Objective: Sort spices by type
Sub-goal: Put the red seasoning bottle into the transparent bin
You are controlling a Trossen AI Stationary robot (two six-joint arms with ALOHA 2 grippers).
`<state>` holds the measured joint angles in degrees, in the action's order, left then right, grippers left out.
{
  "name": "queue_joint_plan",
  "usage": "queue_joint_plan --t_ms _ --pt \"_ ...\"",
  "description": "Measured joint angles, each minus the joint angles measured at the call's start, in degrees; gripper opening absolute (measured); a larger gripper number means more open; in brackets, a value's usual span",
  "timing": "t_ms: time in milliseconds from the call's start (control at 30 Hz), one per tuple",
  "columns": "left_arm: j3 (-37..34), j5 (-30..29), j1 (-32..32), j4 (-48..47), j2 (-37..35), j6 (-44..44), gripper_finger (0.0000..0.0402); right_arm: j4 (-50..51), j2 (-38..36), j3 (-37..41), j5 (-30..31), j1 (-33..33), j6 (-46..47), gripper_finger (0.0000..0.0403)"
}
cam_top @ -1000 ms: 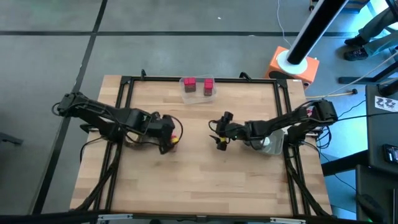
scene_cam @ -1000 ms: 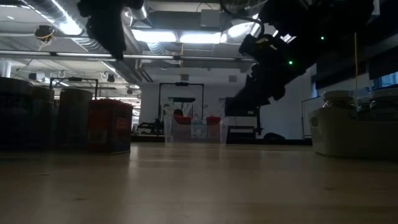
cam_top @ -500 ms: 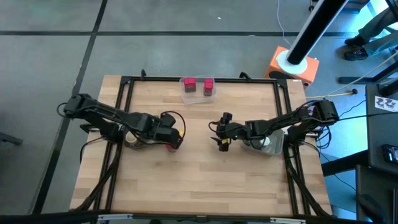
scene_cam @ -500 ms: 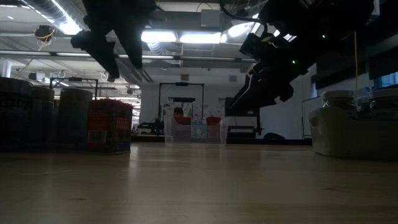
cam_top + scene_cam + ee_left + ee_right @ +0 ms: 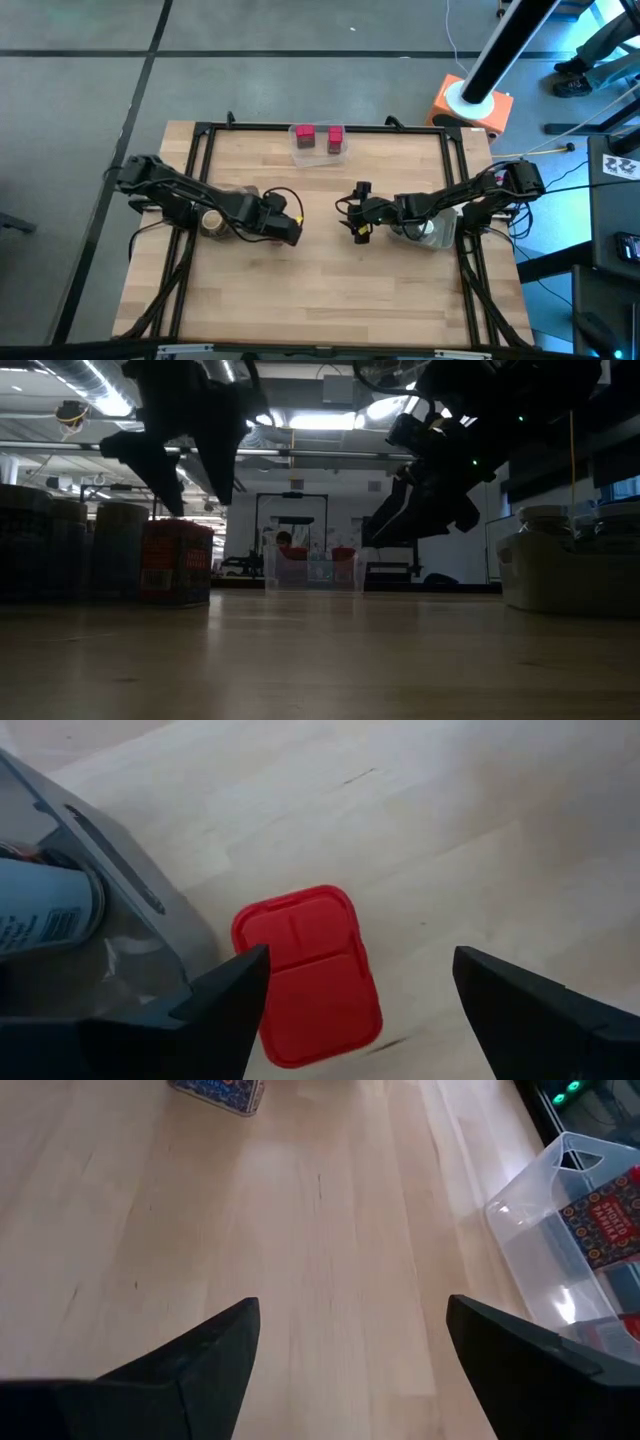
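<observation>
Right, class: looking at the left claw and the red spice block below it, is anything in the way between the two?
Nothing visible is. The left claw hangs open right over the red spice block, which stands on the bare wooden table. The grey bin sits just beside the block, not over it.

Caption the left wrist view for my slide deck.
Open left gripper poised above a red spice block standing on the table beside a grey bin.

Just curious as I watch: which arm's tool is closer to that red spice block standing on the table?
Left. The left tool hangs open directly over the red spice block. The right tool waits open out over the table's middle, well off to the side.
</observation>
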<state>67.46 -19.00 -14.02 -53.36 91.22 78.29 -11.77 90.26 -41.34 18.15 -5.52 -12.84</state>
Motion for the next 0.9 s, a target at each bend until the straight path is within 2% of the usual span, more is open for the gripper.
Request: queue_joint_plan --t_ms 400,733,900 --pt "-0.01 2.89 1.34 -0.15 0.11 1.06 0.0304 -0.02 0.02 0.04 -1.29 -0.02 -1.53 0.0321" --pt "0.0 2.73 1.4 -2.18 0.45 2.28 0.0304 -0.06 0.04 0.04 -1.4 -0.02 -1.62 0.0321" --pt "0.0 2.36 1.4 -1.92 1.91 2.02 0.0304 -0.2 0.07 0.06 -4.03 -0.02 -1.61 0.0321"
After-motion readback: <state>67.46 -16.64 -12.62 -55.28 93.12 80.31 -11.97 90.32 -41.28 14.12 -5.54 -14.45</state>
